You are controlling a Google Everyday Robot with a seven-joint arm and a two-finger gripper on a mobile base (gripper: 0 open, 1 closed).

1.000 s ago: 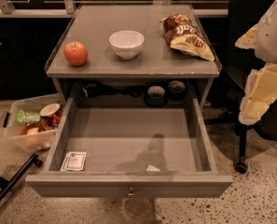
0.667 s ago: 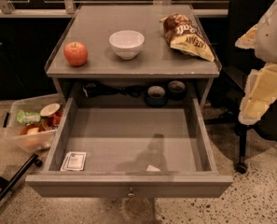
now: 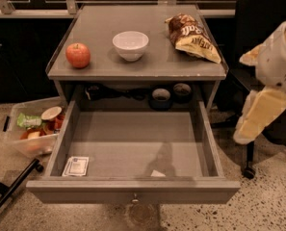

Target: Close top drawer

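Push the drawer (image 3: 181,191) squarely at its knob (image 3: 134,197). The gripper is open, far right.

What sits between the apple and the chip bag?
A white bowl sits between the apple and chip bag on the cabinet top, seen in the camera view. The hand is in view beside the cabinet.
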